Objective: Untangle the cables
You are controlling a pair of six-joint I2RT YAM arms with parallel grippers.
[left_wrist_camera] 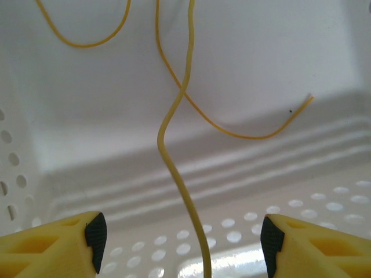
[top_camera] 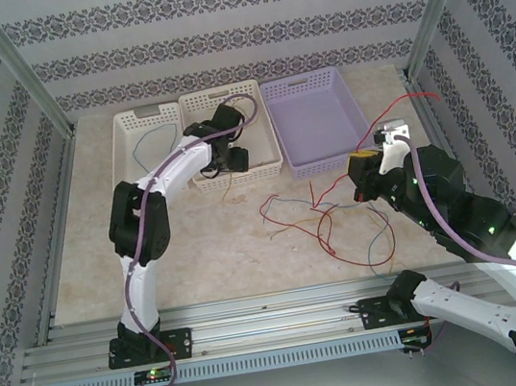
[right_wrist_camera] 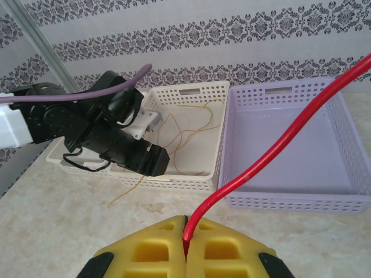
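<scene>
Top view: cables (top_camera: 320, 215) tangled just right of centre on desk (top_camera: 200, 260)
Left wrist: left gripper (left_wrist_camera: 183, 237) jaws apart, yellow wire (left_wrist_camera: 174, 168) loose between them in white basket (left_wrist_camera: 261, 58), likely its sorting bin
Right wrist: right gripper (right_wrist_camera: 186, 231) jaws clamped on red wire (right_wrist_camera: 272, 150), probably to draw it free for the lilac basket (right_wrist_camera: 278, 200)

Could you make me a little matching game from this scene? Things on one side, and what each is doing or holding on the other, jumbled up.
Things:
1. right claw
2. left claw
3. left basket
4. table

States:
A. open, over a yellow cable in the middle basket
B. holds a blue cable
C. bears a tangle of cables
D. shut on a red cable

Pairs: 1-D, 2-A, 3-B, 4-C.
</scene>
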